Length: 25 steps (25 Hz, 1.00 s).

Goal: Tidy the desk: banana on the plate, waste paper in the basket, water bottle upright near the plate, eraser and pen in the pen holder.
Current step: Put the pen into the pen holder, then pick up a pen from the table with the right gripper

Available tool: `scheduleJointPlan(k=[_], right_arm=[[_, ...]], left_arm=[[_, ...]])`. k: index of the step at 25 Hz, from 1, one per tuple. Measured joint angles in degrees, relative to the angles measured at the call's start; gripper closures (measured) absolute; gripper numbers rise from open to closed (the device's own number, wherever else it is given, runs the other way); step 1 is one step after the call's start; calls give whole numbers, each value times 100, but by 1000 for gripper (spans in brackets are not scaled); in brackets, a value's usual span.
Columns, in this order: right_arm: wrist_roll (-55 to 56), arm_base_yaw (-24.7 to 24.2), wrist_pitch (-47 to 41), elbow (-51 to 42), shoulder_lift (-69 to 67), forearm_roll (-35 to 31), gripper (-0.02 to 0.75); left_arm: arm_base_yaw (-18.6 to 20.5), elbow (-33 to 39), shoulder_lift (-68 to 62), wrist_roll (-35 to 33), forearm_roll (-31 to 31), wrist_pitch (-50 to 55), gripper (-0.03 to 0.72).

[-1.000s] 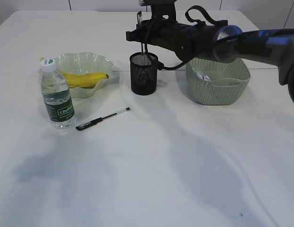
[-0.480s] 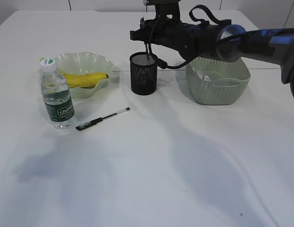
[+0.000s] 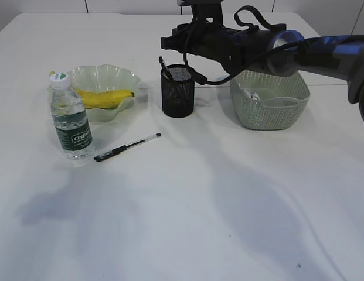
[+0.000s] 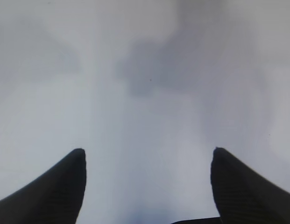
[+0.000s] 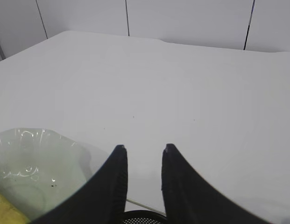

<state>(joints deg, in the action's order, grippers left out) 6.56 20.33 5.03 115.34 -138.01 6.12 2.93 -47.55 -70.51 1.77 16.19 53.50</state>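
A banana (image 3: 102, 97) lies on the pale green plate (image 3: 126, 76). The water bottle (image 3: 70, 117) stands upright in front of the plate. A black pen (image 3: 128, 146) lies on the table beside the bottle. Another dark pen (image 3: 166, 68) leans inside the black mesh pen holder (image 3: 177, 96). Waste paper (image 3: 250, 93) lies in the green basket (image 3: 269, 114). My right gripper (image 3: 165, 42) hovers above the holder, open and empty; it also shows in the right wrist view (image 5: 142, 148). My left gripper (image 4: 147, 151) is open over bare table. No eraser is in view.
The right arm (image 3: 299, 52) stretches across the back of the table above the basket. The right wrist view shows the plate (image 5: 28, 163) at lower left and the holder's rim (image 5: 142, 217) at the bottom edge.
The pen that hung from my right gripper over the holder has dropped in and now leans inside it. The gripper has let go and shifted slightly right.
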Motion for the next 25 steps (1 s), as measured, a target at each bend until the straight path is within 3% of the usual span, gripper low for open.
scheduleJointPlan(k=[12,25], right_arm=[[0,0,-51,35,44,-302,535],[0,0,-1187,35,521,-302,528]], left_arm=[[0,0,0,0,0,-10,97],[0,0,0,0,0,-34,97]])
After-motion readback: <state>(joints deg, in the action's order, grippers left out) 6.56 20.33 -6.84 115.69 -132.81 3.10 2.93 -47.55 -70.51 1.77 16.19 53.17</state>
